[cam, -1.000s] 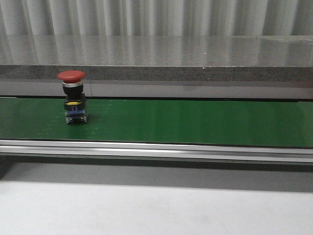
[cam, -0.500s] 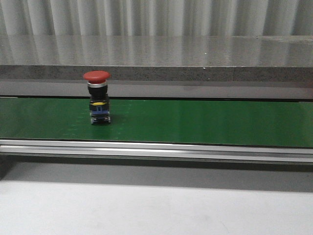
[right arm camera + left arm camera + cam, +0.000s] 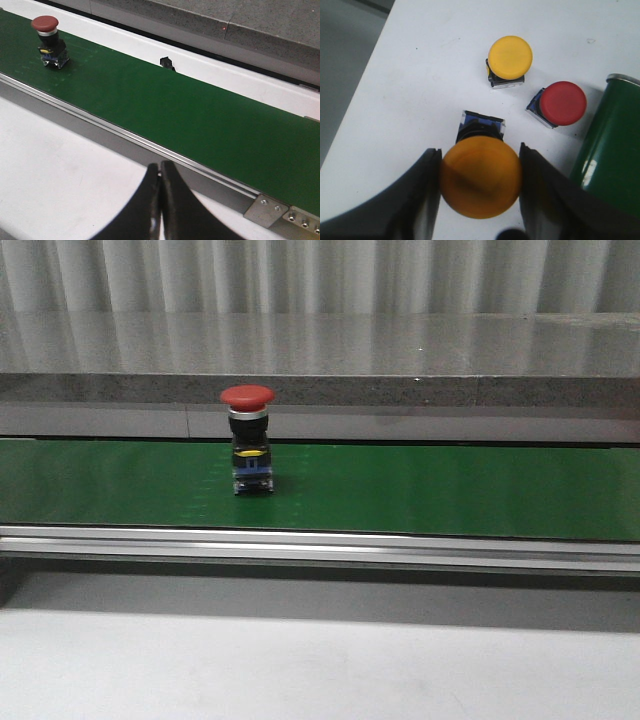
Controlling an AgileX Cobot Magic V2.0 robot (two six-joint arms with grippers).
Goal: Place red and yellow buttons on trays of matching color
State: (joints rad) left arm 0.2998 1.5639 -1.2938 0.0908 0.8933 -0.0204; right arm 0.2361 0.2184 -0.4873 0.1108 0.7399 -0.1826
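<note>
- The red button (image 3: 247,443) stands upright on the green belt (image 3: 450,490), toward the belt's left part; no tray shows in any view.
- It looks rigid and light but top-heavy: a broad red mushroom cap over a narrower black and blue body. A hold on the body or just under the cap seems safest, since the smooth dome could slip.
- Right end effector (image 3: 160,200) hangs over the table (image 3: 60,165) on the belt's near side, fingers pressed together, holding nothing.
- Left end effector (image 3: 480,187) grips a yellow button (image 3: 481,184) by its cap, beside the belt's end; another yellow button (image 3: 509,57) and a second red button (image 3: 563,103) sit nearby.
</note>
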